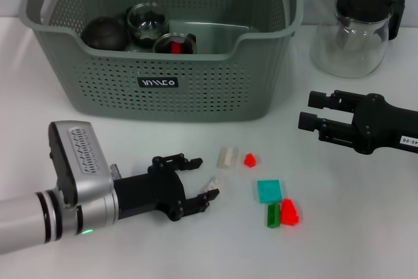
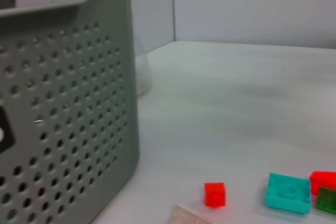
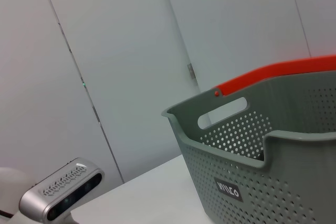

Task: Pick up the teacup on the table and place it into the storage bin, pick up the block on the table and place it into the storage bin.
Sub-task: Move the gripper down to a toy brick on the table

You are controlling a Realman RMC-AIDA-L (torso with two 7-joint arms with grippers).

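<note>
Block step in hand. Left gripper [image 1: 196,184] lay low over the table [image 1: 366,240] in front of the storage bin [image 1: 163,89], fingers spread. A small white block [image 1: 212,185] sat just at the fingertips, between them or touching the nearer one; the head view did not settle which, and no grasp looked closed yet.

Other blocks loose on the table: a second white block [image 1: 226,156] and a small red block [image 1: 249,160] just beyond the gripper, then a teal block [image 1: 268,191], a green block [image 1: 272,215] and a larger red block [image 1: 289,212] clustered further toward the robot's right.

Teacups [image 1: 149,21] already sat inside the bin beside a dark round object [image 1: 104,32]; none was seen on the table.

Right gripper [image 1: 312,110] hovered off to the right, near the glass jug [image 1: 356,31], fingers apart and holding nothing.

Next move, by my reading: close on the white block, lift clear of the bin's front wall, carry over the rim, release.

Left wrist view gave the bin wall close alongside and the blocks at table level, with only the white block's edge showing at the frame's border. Right wrist view showed the bin's orange-clipped handle [image 3: 278,74] and label, no blocks. Only the head view showed both grippers and the bin's contents.
</note>
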